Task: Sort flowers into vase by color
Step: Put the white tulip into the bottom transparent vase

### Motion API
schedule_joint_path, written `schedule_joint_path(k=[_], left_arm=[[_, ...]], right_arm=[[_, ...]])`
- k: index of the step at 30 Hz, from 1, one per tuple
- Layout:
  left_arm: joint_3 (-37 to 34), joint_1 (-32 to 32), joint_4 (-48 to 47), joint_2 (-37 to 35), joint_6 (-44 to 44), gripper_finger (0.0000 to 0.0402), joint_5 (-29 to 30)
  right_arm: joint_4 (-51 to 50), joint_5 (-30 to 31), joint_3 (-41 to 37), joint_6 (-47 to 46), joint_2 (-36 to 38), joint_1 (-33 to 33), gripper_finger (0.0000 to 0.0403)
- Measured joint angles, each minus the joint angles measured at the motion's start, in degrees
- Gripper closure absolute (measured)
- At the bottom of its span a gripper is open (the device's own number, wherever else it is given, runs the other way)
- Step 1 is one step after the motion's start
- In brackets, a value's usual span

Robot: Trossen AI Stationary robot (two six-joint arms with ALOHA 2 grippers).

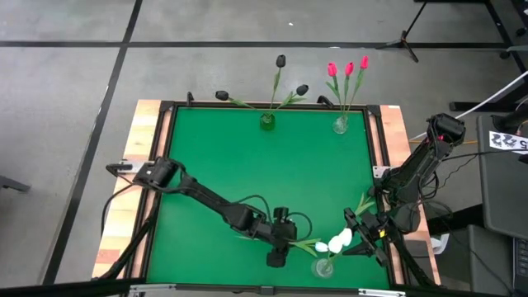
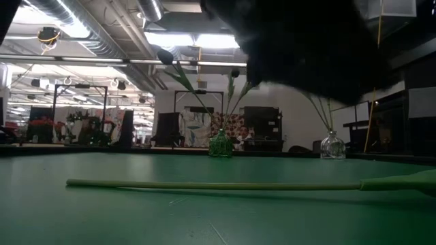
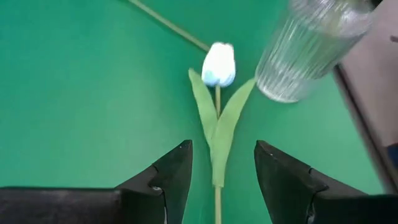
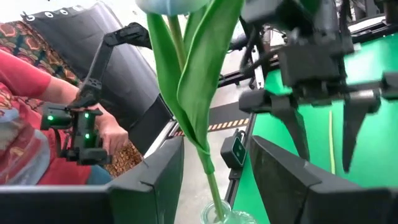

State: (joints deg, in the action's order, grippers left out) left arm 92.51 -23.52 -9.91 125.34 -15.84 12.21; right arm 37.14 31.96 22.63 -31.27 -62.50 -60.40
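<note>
Closest to the low camera, a long green stem [image 2: 211,184] lies flat across the green table [image 1: 247,165]. It belongs to a white tulip [image 3: 218,65] still to be sorted. From above it lies at about five o'clock, stem running nine to three, head towards the clear vase [image 1: 322,267] at the front edge. The left gripper [image 3: 221,165] hovers over its leaves, fingers apart and empty.

The right gripper [image 4: 211,168] stands beside an upright tulip [image 4: 186,81] whose stem already enters that vase; its fingers look parted, not pinching.

Black tulips [image 1: 280,62] fill the green vase [image 1: 267,121] at twelve o'clock, and red tulips [image 1: 347,68] fill another glass vase [image 1: 341,125] at one. I'd say only the whites and one black tulip remain.
</note>
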Motion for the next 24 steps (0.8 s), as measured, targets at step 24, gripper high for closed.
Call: schedule_joint_path(k=[24], left_arm=[[-0.18,0.25,0.87,7.18,0.0,0.0243,-4.74]], right_arm=[[-1.68,-0.04,0.02,-1.66,0.0,0.05,0.0221]])
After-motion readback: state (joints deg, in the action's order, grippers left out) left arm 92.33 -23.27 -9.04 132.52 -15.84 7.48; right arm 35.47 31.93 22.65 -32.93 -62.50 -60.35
